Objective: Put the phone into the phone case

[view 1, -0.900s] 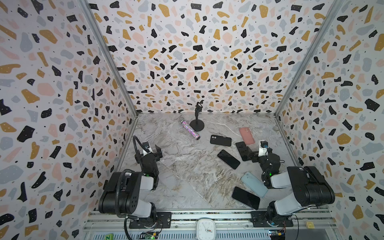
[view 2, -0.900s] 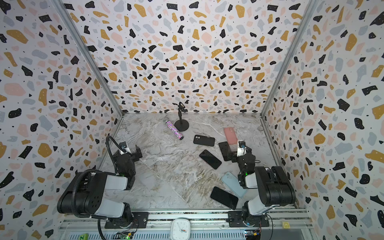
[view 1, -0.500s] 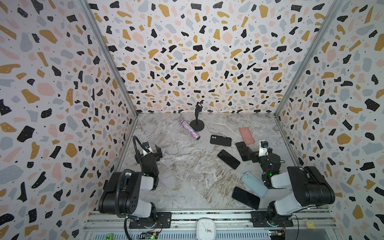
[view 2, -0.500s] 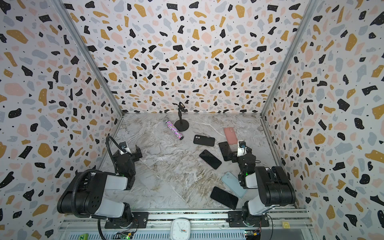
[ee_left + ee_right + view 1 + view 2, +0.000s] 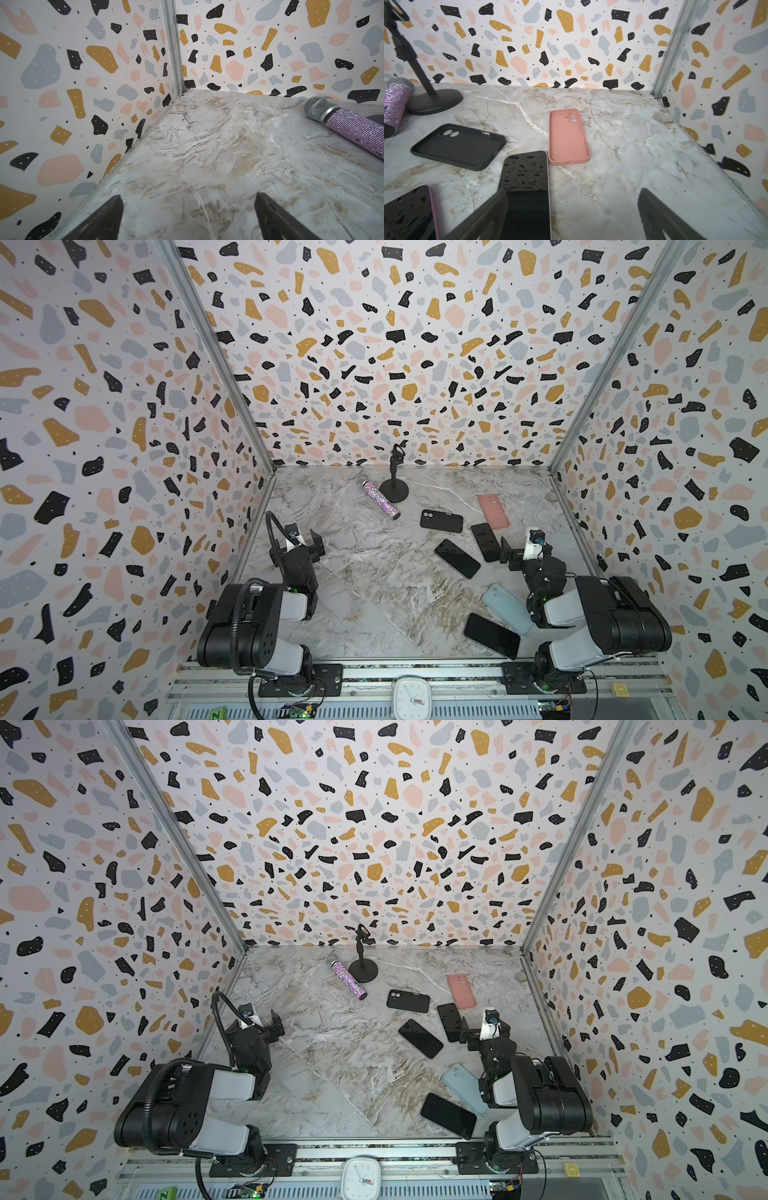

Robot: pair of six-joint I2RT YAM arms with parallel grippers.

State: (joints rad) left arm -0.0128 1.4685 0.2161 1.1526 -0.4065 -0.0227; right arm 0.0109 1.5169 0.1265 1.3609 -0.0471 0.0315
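Observation:
Two empty cases lie at the back right, open side up: a black phone case point(image 5: 441, 521) point(image 5: 460, 145) and a pink one point(image 5: 493, 511) point(image 5: 568, 137). A dark-screened phone point(image 5: 485, 542) point(image 5: 527, 187) lies face up just before the pink case, its near end beside one finger of my right gripper point(image 5: 524, 549) point(image 5: 573, 207), which is open and empty. Another phone point(image 5: 457, 558) point(image 5: 406, 214) lies to its left. My left gripper point(image 5: 301, 541) point(image 5: 188, 207) hangs open over bare marble near the left wall.
A third dark phone point(image 5: 491, 635) and a light blue phone or case lying back up point(image 5: 507, 608) rest near the right arm's base. A glittery microphone point(image 5: 380, 499) point(image 5: 349, 124) lies by a black stand point(image 5: 394, 489) at the back. Patterned walls close three sides.

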